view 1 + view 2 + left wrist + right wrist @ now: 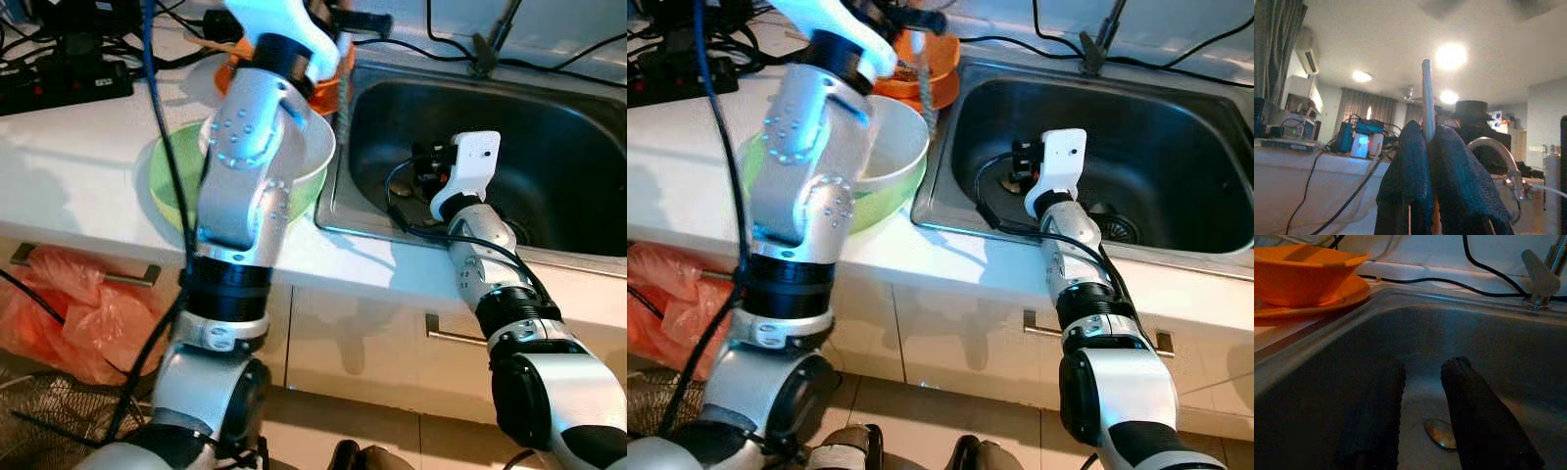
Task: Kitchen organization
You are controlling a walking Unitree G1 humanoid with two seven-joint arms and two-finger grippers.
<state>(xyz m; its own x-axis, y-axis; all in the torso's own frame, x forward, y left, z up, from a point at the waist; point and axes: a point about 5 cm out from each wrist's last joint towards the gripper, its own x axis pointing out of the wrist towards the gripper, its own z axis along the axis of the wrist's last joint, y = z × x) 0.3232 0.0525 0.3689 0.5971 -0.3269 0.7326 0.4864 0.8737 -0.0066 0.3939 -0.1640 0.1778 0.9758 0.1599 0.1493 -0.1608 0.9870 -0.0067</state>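
Left gripper fingers clamped on an upright utensil handle, right gripper fingers parted, empty, over spoon in sink, head view adds green bowl on bench.

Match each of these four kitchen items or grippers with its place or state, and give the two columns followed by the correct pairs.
1 green bowl
2 orange bowl
3 right gripper
4 left gripper

A open, down inside the sink
B on an orange plate beside the sink
C on the white counter, under the left arm
D shut on a thin utensil

Pairs: 1-C, 2-B, 3-A, 4-D
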